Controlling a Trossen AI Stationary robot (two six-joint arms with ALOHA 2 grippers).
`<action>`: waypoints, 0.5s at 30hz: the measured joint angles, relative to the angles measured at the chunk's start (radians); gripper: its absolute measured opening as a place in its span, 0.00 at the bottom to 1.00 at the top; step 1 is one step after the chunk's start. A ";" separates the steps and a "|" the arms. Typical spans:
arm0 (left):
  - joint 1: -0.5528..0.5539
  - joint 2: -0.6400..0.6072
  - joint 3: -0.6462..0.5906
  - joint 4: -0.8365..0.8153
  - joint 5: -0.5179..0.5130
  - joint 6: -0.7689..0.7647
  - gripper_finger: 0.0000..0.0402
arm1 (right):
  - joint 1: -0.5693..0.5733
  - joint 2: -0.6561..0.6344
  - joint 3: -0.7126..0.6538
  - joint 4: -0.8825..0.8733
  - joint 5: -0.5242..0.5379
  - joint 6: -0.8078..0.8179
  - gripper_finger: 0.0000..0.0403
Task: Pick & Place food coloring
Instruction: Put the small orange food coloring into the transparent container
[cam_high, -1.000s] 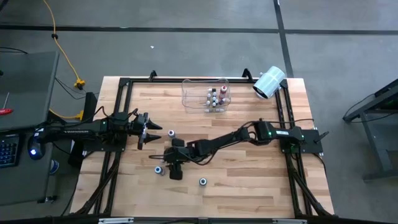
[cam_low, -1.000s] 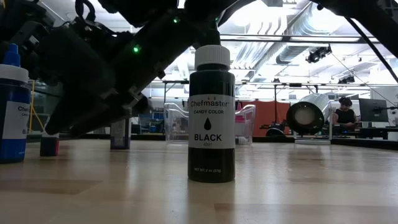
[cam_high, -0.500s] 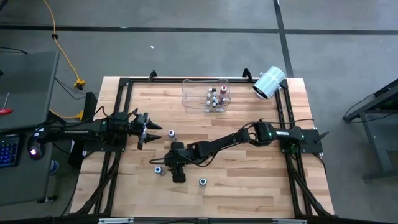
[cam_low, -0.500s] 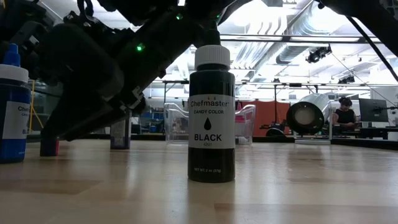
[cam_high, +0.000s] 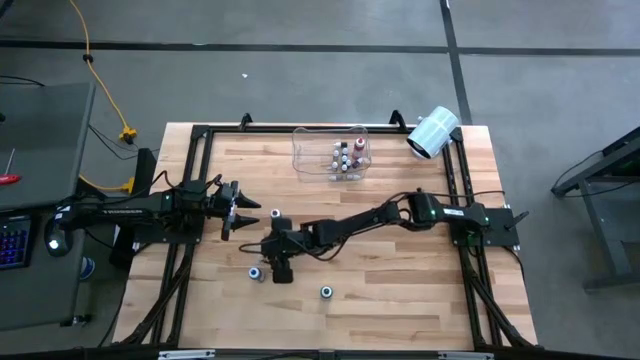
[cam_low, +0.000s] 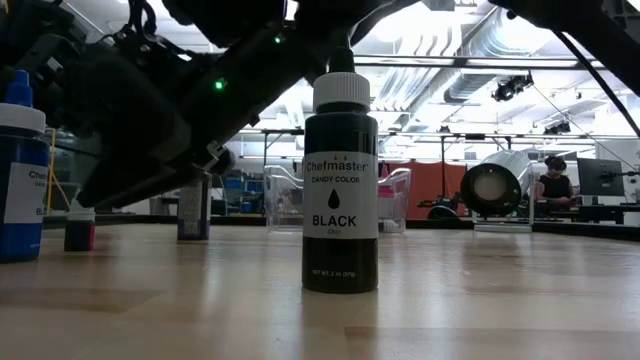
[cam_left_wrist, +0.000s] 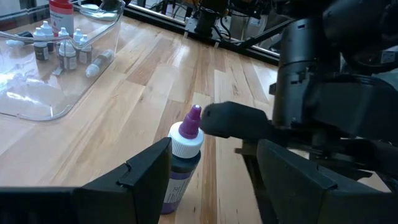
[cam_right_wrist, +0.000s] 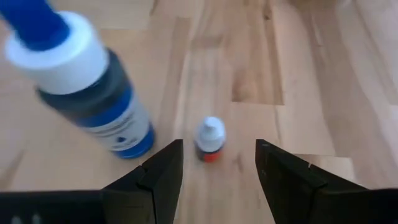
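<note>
The right arm stretches across toward the left, its gripper (cam_high: 279, 262) low with fingers (cam_right_wrist: 155, 180) apart. The left arm lies level at the left side, its gripper (cam_high: 243, 208) spread open.

The black bottle (cam_low: 340, 185) reads "Chefmaster CANDY COLOR BLACK"; the blue bottle (cam_low: 20, 180) beside it shows "Che".

A grey concrete floor (cam_high: 300, 70) is surrounding the light wooden tabletop (cam_high: 400, 300), with a dark seam line (cam_high: 455, 60) crossing it. A yellow cable (cam_high: 95, 75) is trailing over the floor at far left. Beyond the tabletop, ceiling ducts (cam_low: 480, 45) are hanging under bright lights, and a seated person (cam_low: 553, 185) is working at far right.
</note>
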 joint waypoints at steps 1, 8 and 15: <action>0.000 0.000 0.000 0.000 0.000 0.000 0.58 | -0.003 0.000 0.000 0.000 0.003 0.000 0.47; 0.000 0.000 0.000 0.000 0.000 0.000 0.58 | -0.002 0.003 0.000 0.011 0.027 -0.013 0.47; 0.000 0.000 0.000 0.000 0.000 0.000 0.58 | 0.003 0.013 0.000 0.022 0.046 -0.022 0.47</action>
